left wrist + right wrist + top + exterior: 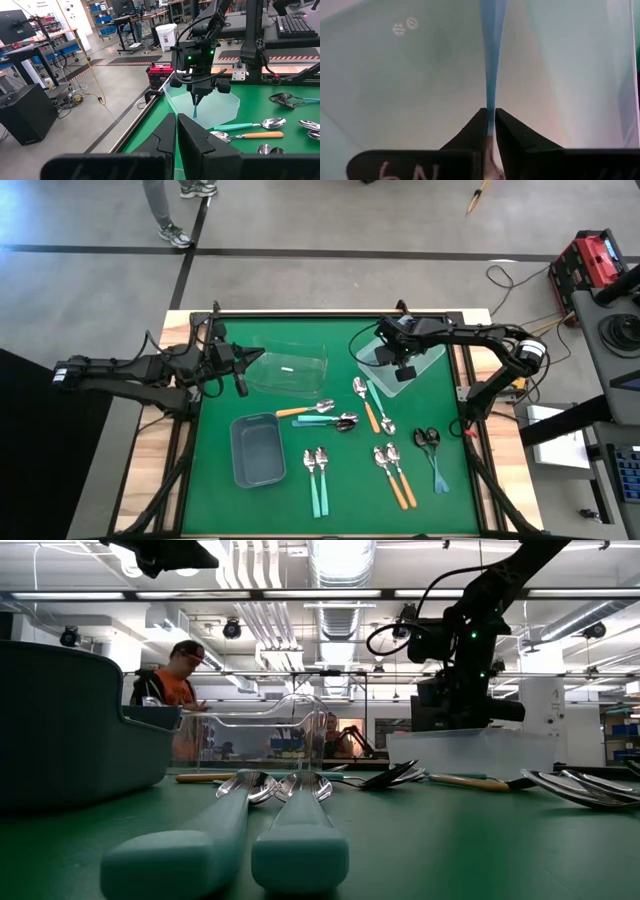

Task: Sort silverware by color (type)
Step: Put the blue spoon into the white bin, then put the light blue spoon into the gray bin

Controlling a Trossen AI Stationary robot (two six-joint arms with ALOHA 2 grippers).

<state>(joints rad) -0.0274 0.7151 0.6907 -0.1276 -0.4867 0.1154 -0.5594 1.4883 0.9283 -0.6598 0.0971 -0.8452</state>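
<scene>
Item: blue-handled spoon [493, 55], currently hanging inside the pale translucent bin [428, 358] at the far right of the green table [280, 515]. The right gripper [405, 370] is poised directly above that bin with its fingers [470, 132] pinching the spoon's slim handle, which is running straight away from the fingertips toward the bin floor, long axis in line with the gripper and close to vertical; the bowl end is not showing. The grip is looking narrow, and whether it is beginning to loosen cannot be told. The release is turning on this one relation: the spoon is lying straight below the pincer and inside the bin walls, so a drop should land it there. Left gripper [176, 131], fingers together and holding nothing, is waiting at the far left beside the clear bin [290, 368]. Remaining spoons [375, 408], orange, teal and dark, are lying flat mid-table, nearer the right arm; the grey bin [258, 450] is sitting front left.
</scene>
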